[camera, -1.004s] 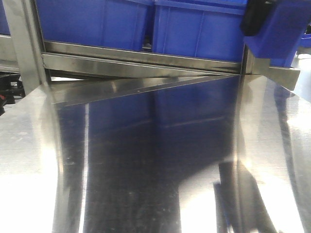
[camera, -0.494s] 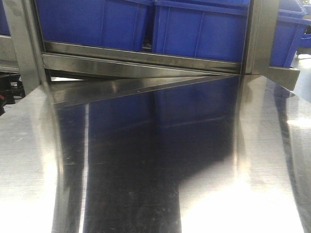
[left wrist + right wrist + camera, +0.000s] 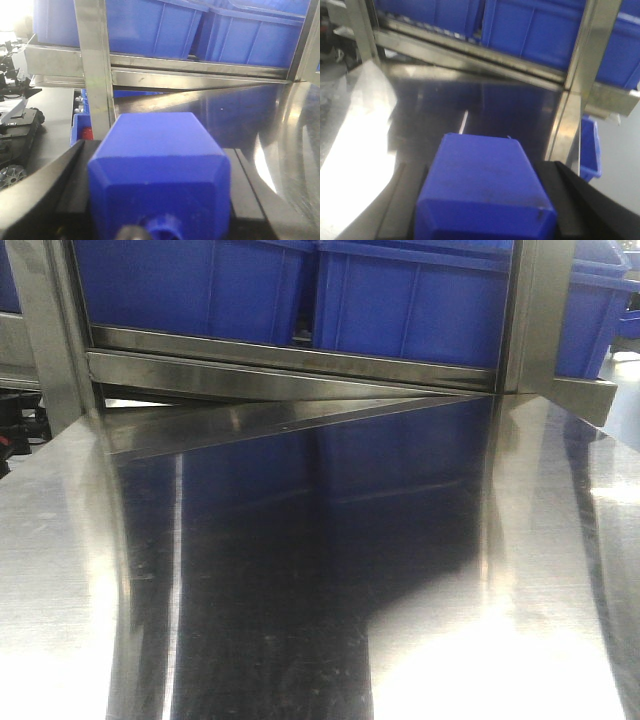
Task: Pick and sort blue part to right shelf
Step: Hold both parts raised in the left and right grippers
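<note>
A blue part (image 3: 160, 165), a chunky block with bevelled edges, fills the left wrist view, and my left gripper (image 3: 160, 150) is shut on it with a black finger on each side. In the right wrist view my right gripper (image 3: 482, 170) is shut on another blue part (image 3: 485, 190), held above the steel table (image 3: 365, 115). The right shelf (image 3: 300, 365) stands behind the table, a steel rail under large blue tubs (image 3: 410, 310). The front view shows neither gripper.
The polished steel table (image 3: 300, 570) runs up to the rack's upright posts (image 3: 535, 310) (image 3: 95, 65). A small blue bin (image 3: 588, 150) sits below the table's right edge. Black equipment (image 3: 15, 125) and a low blue bin (image 3: 80, 132) lie at the far left.
A second ago a blue part in a black gripper showed at the front view's top right. It has since left that view; nothing else differs.
</note>
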